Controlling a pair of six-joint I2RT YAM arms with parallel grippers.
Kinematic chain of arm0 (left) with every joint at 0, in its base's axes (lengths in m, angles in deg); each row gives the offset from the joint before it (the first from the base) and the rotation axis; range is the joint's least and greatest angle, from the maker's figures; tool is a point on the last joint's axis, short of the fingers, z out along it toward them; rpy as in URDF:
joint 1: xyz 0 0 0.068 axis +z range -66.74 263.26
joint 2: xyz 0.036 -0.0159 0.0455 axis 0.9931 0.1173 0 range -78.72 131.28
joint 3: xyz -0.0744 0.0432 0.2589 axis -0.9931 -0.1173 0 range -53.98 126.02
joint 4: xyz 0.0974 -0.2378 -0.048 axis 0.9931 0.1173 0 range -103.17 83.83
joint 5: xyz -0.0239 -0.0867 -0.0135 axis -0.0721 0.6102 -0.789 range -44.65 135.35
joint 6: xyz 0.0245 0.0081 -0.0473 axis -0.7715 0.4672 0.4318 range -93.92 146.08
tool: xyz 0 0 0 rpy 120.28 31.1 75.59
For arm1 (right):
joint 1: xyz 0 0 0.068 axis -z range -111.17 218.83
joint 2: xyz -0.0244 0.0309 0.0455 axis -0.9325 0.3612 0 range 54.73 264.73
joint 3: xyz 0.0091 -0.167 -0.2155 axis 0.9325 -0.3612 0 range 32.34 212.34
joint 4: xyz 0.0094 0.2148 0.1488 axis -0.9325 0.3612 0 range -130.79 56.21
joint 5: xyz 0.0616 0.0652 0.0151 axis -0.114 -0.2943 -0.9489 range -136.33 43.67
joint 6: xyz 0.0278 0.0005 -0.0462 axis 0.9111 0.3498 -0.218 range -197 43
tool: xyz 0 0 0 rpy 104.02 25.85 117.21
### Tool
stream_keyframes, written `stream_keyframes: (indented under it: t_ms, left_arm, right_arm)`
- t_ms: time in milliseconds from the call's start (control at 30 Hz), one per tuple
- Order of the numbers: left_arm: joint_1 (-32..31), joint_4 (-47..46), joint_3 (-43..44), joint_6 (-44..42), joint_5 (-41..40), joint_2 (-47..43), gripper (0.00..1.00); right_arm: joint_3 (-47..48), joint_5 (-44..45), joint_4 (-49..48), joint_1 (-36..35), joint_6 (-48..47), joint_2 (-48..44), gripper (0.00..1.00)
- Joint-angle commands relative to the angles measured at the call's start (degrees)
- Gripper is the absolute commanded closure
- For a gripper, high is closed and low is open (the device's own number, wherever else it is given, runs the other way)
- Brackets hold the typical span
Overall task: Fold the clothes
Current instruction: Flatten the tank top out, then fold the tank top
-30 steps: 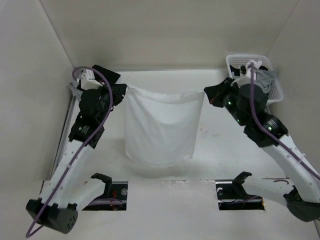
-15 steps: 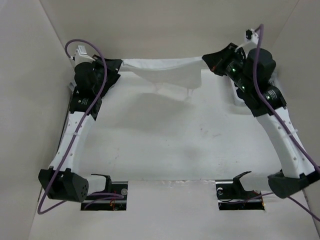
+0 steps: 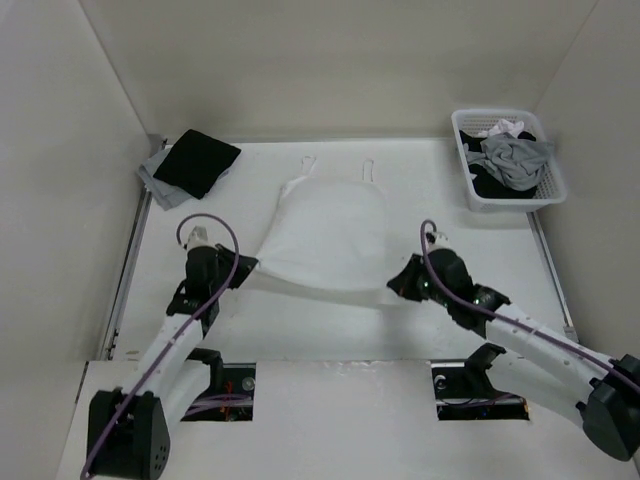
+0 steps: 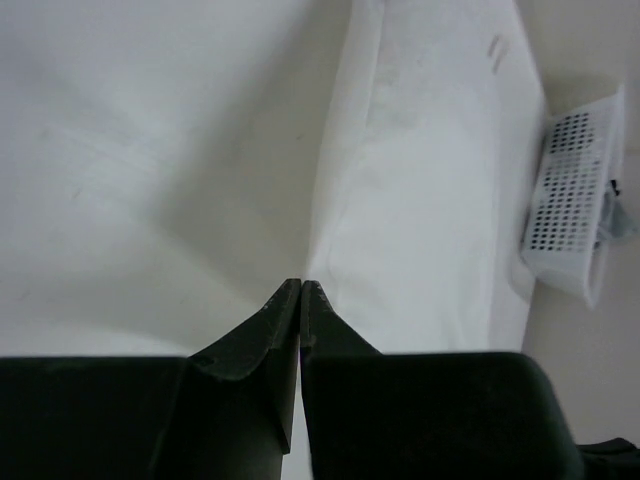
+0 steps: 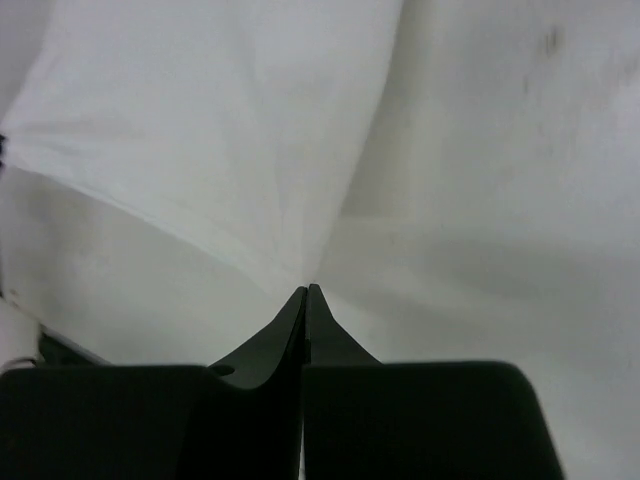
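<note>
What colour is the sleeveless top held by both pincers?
The sleeveless top is plain white; the top external view shows it best.

thin soft matt cloth top [image 3: 325, 235] on smooth matt table [image 3: 430, 195].

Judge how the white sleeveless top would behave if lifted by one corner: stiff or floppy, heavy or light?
Probably floppy: the white top fans into creases from the corners pinched by the left gripper and right gripper. Likely light: fingertip pinches alone hold its near edge. Its straps may trail loosely.
</note>
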Motion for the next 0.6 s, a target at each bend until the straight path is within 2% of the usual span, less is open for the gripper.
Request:
stream_keyframes:
  t_ms: [0, 167, 333, 433, 567]
  left_arm:
    - [1.5, 1.6, -6.1, -1.1, 2.6, -10.6, 0.98]
    - [1.3, 12.8, -11.1, 2.4, 4.7, -21.6, 0.98]
    - [0.2, 24.0, -9.5, 4.7, 4.2, -33.3, 0.99]
    - [1.0, 22.4, -6.2, 4.4, 2.3, -31.4, 0.98]
    - [1.5, 8.9, -1.7, 4.5, 0.9, -19.1, 0.98]
  right_arm:
    - [-7.2, 3.1, -7.1, -5.6, 7.7, -6.0, 1.00]
    - [-14.9, 9.1, -6.1, -18.3, 18.6, -12.2, 1.00]
    - [-14.2, 14.4, 1.8, -27.8, 24.2, -16.7, 1.00]
    - [-11.0, 14.1, 3.1, -25.8, 20.7, -17.0, 1.00]
    - [-4.5, 7.6, 1.3, -13.8, 10.8, -12.3, 1.00]
